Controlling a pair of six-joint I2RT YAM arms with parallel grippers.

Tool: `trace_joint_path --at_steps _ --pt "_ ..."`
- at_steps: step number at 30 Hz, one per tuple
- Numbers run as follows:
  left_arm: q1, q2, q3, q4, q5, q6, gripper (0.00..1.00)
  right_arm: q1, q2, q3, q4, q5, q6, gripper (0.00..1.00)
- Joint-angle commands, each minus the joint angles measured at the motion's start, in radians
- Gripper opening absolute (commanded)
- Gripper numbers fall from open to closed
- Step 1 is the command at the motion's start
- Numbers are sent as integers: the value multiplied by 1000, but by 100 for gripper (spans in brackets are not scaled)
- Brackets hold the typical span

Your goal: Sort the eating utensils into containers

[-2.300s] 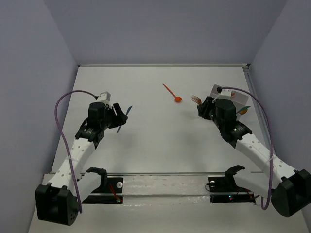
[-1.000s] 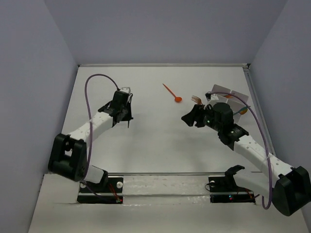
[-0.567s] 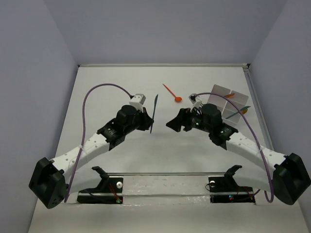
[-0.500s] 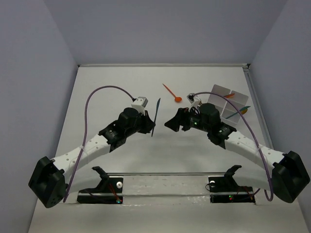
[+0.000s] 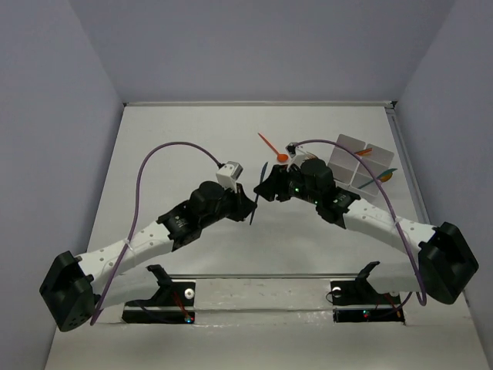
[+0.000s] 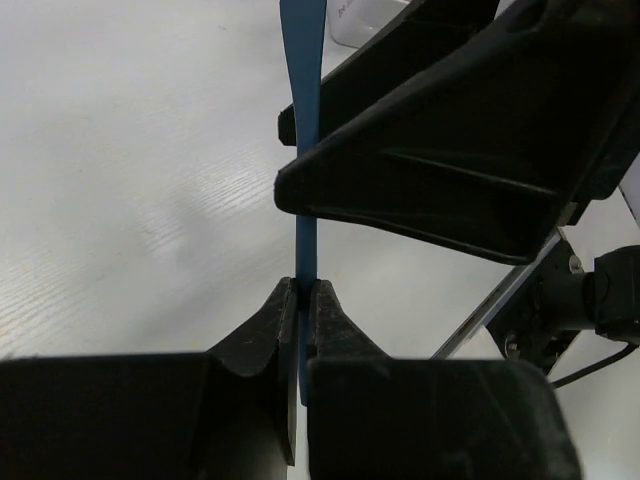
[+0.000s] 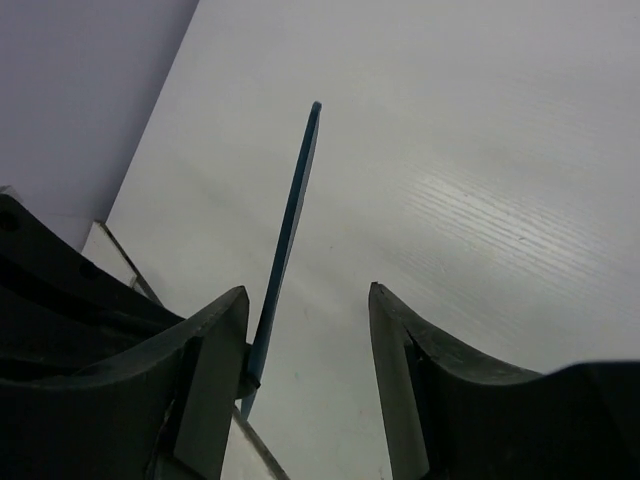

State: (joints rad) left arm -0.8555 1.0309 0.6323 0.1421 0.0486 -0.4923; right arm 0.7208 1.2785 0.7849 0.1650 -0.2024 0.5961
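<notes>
Above the white table (image 5: pixel 192 131), both arms had swung in from their sides to meet mid-surface. The left gripper (image 6: pixel 303 290) pinched the thin teal-blue plastic utensil (image 6: pixel 310 60) roughly level, and the right gripper (image 7: pixel 305 310) stood spread around it. This looked like a handover toward the divided translucent-white tray (image 5: pixel 347 142) at the far right.

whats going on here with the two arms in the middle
The left hand is shut on a thin blue plastic utensil, holding it up mid-table. The right hand is open around that utensil, so this looks like a handover. An orange plastic spoon lies on the table just beyond, and the white divided plastic tray sits to the right.
</notes>
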Motion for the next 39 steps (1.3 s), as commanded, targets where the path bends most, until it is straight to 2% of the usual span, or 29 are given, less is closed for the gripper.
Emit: trace_joint_path --at_steps 1,3,7,8,10,11,12,15,19,23,26,31,34,37,39 --pt "-30 -14 -14 60 -13 12 6 14 13 54 60 38 4 51" --pt "-30 -15 -16 57 -18 21 6 14 18 53 64 52 10 45" --pt "-39 -14 -19 51 -26 26 6 23 13 42 67 72 16 20" --pt "-39 -14 -19 56 -29 24 8 23 12 42 64 72 16 17" --pt "-39 -18 -23 63 -30 24 22 23 7 34 64 77 21 7" --pt "-39 -19 -23 66 -29 24 30 23 1 27 73 93 27 7" --pt "-39 -20 -22 73 -26 24 50 23 -8 19 76 107 27 7" --pt "-39 -49 -26 83 -30 32 77 23 -66 2 44 217 15 7" --pt "-39 -124 -49 102 -65 41 98 23 -177 4 -65 475 -44 7" --pt "-39 -210 -80 132 -101 47 99 -12 -303 -3 -163 783 -110 7" --pt "-39 -265 -100 171 -116 54 99 -84 -379 -15 -212 938 -165 7" --pt "-39 -316 -167 224 -164 69 99 -291 -421 -51 -225 1029 -203 7" --pt "-39 -327 -206 237 -208 96 99 -369 -449 -84 -177 1135 -228 7" --pt "-39 -338 -253 232 -271 124 99 -395 -456 -130 -3 1208 -281 7" --pt "-39 -347 -291 234 -308 130 99 -409 -414 -141 43 1242 -303 7"
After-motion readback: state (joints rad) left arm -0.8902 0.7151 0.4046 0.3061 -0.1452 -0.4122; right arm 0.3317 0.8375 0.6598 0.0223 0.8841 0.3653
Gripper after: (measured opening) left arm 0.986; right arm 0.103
